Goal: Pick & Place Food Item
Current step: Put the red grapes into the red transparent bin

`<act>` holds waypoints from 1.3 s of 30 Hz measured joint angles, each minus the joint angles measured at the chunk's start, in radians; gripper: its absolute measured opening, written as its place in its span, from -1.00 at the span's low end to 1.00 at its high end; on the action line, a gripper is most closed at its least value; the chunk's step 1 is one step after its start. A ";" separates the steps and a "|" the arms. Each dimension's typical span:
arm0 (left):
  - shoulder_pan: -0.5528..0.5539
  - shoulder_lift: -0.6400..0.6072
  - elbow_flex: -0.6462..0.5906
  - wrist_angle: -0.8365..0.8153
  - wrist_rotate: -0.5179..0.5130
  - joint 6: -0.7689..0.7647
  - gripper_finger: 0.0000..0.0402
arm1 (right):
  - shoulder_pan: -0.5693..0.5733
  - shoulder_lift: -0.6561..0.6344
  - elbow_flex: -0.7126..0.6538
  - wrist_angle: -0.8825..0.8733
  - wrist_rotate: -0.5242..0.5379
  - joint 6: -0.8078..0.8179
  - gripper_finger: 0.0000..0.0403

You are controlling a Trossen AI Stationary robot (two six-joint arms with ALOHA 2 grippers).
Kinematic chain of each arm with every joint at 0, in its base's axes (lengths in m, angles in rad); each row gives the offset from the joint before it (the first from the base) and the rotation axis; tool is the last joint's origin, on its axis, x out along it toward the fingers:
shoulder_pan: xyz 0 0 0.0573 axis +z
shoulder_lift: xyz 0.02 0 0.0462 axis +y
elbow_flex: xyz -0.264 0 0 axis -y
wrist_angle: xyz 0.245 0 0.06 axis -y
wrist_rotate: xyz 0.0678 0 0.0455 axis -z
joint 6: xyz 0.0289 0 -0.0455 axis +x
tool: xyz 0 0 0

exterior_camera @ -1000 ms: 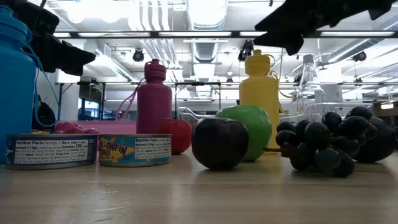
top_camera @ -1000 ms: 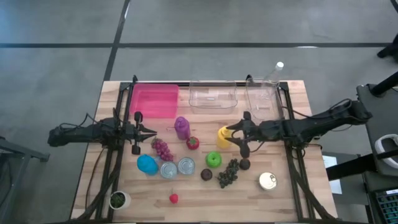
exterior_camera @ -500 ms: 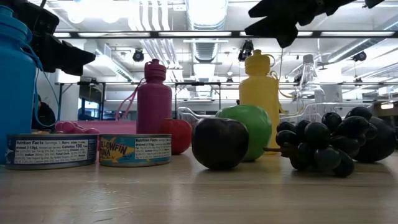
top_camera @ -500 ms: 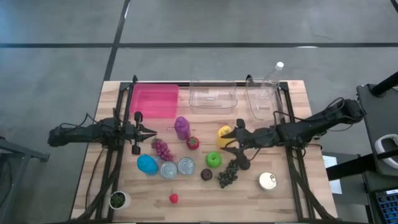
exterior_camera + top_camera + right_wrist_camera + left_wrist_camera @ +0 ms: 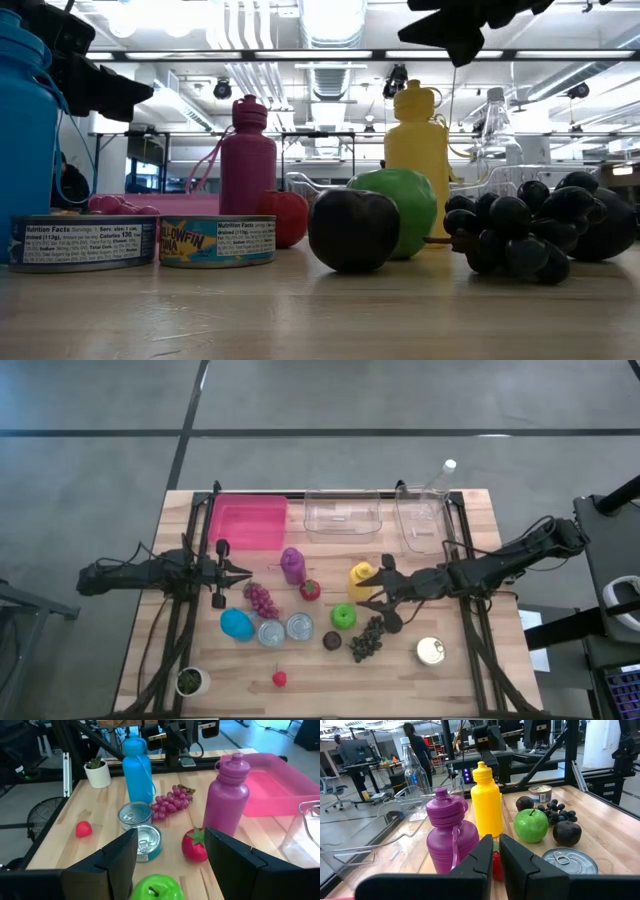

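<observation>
A green apple (image 5: 343, 616) rests on the wooden table (image 5: 460, 680), between a yellow bottle (image 5: 360, 578) and a bunch of dark grapes (image 5: 367, 638). My right gripper (image 5: 370, 592) hovers open in the air beside the yellow bottle. In the right wrist view, the green apple (image 5: 155, 889) shows low between its spread fingers (image 5: 117, 857), which touch nothing. My left gripper (image 5: 236, 572) waits shut at the table's left, level and holding nothing; its fingers (image 5: 482, 855) point at the purple bottle (image 5: 451, 837).
A red tomato (image 5: 311, 589), purple grapes (image 5: 261, 599), a blue bottle (image 5: 237, 623), two tins (image 5: 285, 630), a dark plum (image 5: 332, 641), a third tin (image 5: 430, 651), a strawberry (image 5: 279, 679) and a potted plant (image 5: 189, 681) crowd the table. At the back stand a pink tray (image 5: 248, 523) and two clear bins (image 5: 343, 515).
My right gripper has swung toward the table's near edge and slightly left, past the yellow bottle and closer to the green apple. It has risen a little in the low view. Its fingers have stayed open.
</observation>
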 joint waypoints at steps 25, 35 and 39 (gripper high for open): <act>0.000 0.001 -0.005 0.039 -0.001 0.011 -0.82 | 0.002 -0.019 0.000 0.001 0.001 0.019 0.11; -0.001 0.004 0.128 0.110 -0.001 0.125 -0.82 | 0.002 -0.020 -0.001 -0.002 0.001 0.014 0.11; -0.001 0.049 0.216 0.027 -0.037 0.124 -0.82 | 0.002 -0.020 -0.001 -0.003 0.001 0.015 0.11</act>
